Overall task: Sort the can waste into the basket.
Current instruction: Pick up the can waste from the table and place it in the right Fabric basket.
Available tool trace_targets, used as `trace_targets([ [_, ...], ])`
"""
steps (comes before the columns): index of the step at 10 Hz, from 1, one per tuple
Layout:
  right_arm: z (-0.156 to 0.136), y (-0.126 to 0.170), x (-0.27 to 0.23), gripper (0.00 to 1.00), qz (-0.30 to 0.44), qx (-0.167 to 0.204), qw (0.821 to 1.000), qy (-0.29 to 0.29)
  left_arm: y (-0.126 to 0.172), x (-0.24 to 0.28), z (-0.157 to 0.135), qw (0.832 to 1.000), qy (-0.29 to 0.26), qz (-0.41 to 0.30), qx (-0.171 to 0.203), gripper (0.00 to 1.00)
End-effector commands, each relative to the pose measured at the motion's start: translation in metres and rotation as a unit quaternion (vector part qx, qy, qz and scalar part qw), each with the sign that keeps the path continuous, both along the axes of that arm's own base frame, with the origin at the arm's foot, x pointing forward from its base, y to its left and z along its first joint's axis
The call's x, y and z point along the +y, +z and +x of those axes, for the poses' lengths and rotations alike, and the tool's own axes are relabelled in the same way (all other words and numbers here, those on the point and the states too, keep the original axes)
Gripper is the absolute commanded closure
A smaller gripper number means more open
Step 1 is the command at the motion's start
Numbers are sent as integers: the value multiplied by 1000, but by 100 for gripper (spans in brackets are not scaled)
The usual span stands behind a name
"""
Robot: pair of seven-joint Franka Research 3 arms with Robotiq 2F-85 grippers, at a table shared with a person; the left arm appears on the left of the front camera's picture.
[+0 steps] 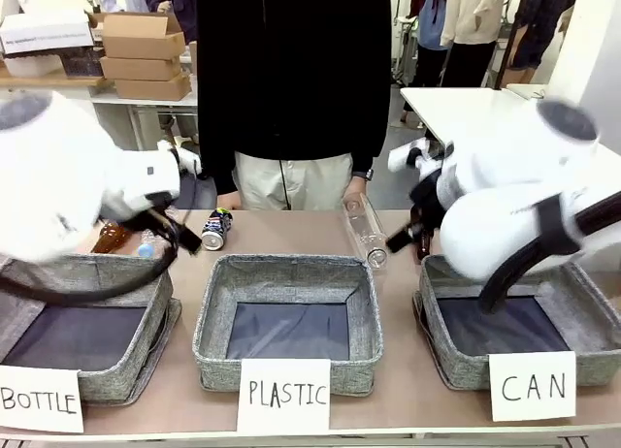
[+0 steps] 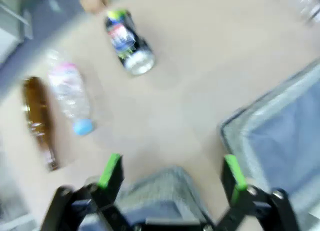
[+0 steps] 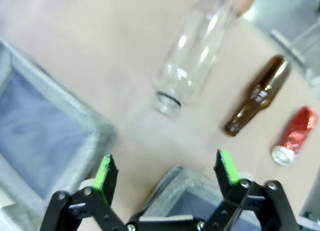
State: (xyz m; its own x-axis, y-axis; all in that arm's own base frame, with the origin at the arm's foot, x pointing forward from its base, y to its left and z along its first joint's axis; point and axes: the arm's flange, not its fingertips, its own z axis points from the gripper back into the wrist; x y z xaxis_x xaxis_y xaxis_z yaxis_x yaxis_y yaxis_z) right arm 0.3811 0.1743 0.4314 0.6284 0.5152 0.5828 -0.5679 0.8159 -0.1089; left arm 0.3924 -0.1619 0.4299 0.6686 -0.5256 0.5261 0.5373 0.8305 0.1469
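Both tools are held wide open and empty. The left tool is held over the corner of a grey basket at the left, and the black can is seen lying on the worktop beyond it. The right tool is held over the CAN basket at the right. The red can is seen lying beyond it, beside a brown bottle. Both arms are blurred.

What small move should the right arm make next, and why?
Probably shift the right end effector toward the red metal drink can: its jaws are open and empty, and the can lies beside the brown glass bottle, outside the grey woven basket signed CAN.
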Motion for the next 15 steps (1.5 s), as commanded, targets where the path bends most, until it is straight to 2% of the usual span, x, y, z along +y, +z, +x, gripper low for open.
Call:
trace_targets([
  [1,-73,91,-30,0,56,10,998,22,105,-2,-74,999,-2,-27,-39,0],
  [2,-107,96,-42,0,27,20,999,24,120,3,-117,996,-37,-19,-73,0],
  [3,-136,92,-62,0,-8,2,1000,-11,116,6,-149,996,-41,-11,-81,0],
  [4,-149,83,-73,0,-12,-4,999,-37,98,4,-154,996,-52,9,-65,0],
  [5,-85,122,-28,0,26,1,999,19,144,-11,-103,997,-31,-11,-76,0],
  [6,-85,122,-28,0,26,1,999,19,144,-11,-103,997,-31,-11,-76,0],
  [7,-112,144,-50,0,8,-2,1000,-1,162,-12,-135,996,-44,-3,-83,0],
  [8,-105,144,-49,0,156,99,983,-11,164,7,-120,989,-44,-143,15,0],
  [9,-102,157,-73,0,337,217,914,-63,165,42,-107,942,-31,-321,93,0],
  [10,-108,156,-101,0,358,257,891,-108,157,78,-97,879,31,-451,148,0],
  [11,-118,151,-136,0,381,275,872,-137,144,111,-93,828,111,-529,150,0],
  [12,-124,141,-183,0,434,276,837,-186,128,138,-91,779,175,-582,152,0],
  [13,-128,128,-219,0,466,277,807,-233,118,152,-91,758,192,-608,141,0],
  [14,-133,112,-250,0,496,262,777,-286,105,159,-90,735,210,-631,135,0],
  [15,-135,95,-270,0,519,232,754,-329,94,166,-88,711,220,-658,118,0],
])
